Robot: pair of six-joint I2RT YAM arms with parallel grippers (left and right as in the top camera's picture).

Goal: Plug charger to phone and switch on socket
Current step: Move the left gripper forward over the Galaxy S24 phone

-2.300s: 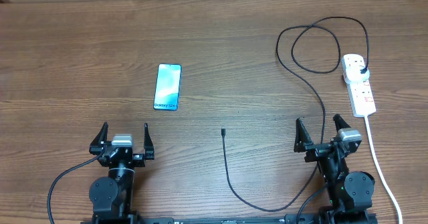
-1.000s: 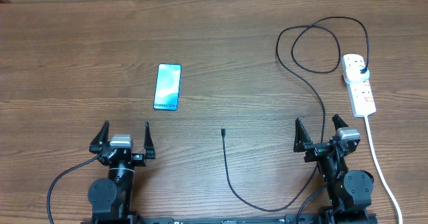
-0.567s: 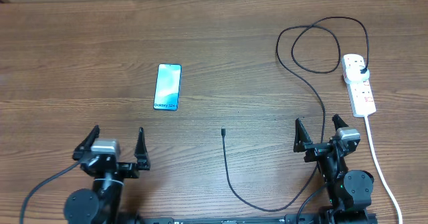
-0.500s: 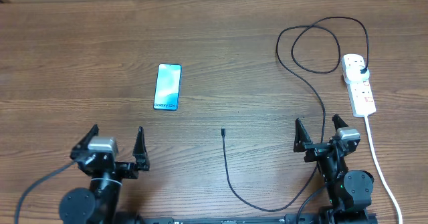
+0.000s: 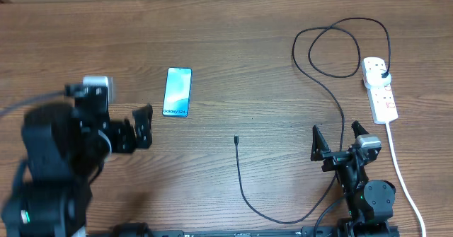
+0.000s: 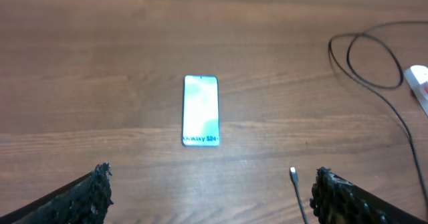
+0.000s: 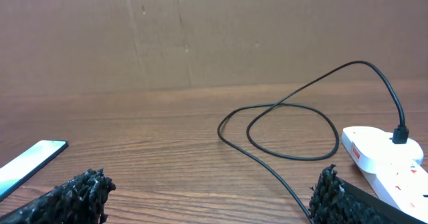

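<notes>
The phone [image 5: 178, 92] lies flat on the wooden table, screen up; the left wrist view shows this phone [image 6: 200, 110] straight ahead. The charger's connector tip [image 5: 236, 139] rests loose on the table right of the phone, and its thin black cable [image 5: 320, 81] loops round to a black plug [image 5: 383, 73] seated in the white socket [image 5: 382, 99] at the far right. My left gripper [image 5: 117, 131] hangs raised and blurred, left of and short of the phone, open and empty. My right gripper [image 5: 337, 139] stands open and empty over the cable near the front edge.
The socket's thick white cord [image 5: 403, 177] runs down the right side to the front edge. In the right wrist view the cable loop [image 7: 287, 127] and the socket [image 7: 388, 160] lie ahead to the right, with a brown wall behind.
My left arm has risen from its rest spot and swung forward and left, toward the phone, still open. The right arm, phone and cable have not moved.
</notes>
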